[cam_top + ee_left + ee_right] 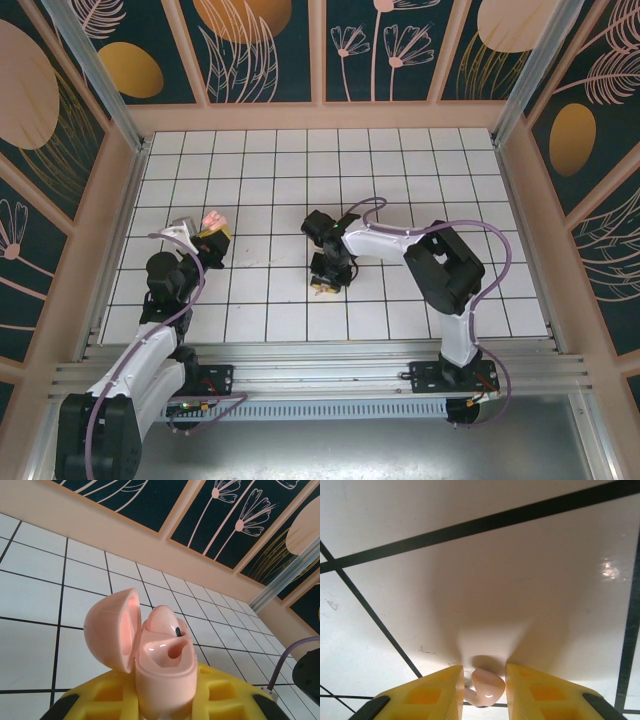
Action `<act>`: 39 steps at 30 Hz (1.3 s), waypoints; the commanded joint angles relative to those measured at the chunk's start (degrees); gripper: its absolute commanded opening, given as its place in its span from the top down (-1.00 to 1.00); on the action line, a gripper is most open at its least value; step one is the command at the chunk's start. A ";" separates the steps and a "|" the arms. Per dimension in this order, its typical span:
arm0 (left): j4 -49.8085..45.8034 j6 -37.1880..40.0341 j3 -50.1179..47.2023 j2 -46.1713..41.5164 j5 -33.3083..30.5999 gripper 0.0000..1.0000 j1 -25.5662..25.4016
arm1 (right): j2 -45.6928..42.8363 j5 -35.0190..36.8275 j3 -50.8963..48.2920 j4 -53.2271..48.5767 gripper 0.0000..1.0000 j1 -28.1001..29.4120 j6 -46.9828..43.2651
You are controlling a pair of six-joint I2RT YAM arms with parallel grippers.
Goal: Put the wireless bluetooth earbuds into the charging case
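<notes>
If pinched off-centre, apt to slip

Nips earbud (487,686) against the tiled table (520,580) with right gripper (484,672); clamps open charging case (160,665) aloft in left gripper (213,236). Risks popping it free on lifting, through scant hold on rounded shell

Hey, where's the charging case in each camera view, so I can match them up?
Top external: the charging case is left of centre, a pink spot in the left tool.
Left wrist: bottom centre, lid open, rising from the yellow tool.
Right wrist: an earbud sits in the right tool, low centre.
Shared landmark: the white tiled floor with black grid lines.
</notes>
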 commanded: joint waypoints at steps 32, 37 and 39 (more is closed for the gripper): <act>6.32 -0.83 -0.99 2.42 5.03 0.86 -0.39 | -12.92 6.55 -10.82 -5.48 0.59 -3.48 -19.42; 6.27 -0.92 -1.01 2.36 5.06 0.87 -0.43 | -16.34 3.05 -14.64 -5.04 0.59 -8.59 -26.62; 5.96 -0.87 -0.99 2.26 4.79 0.87 -0.39 | -16.49 3.36 -15.10 -5.64 0.60 -10.47 -28.26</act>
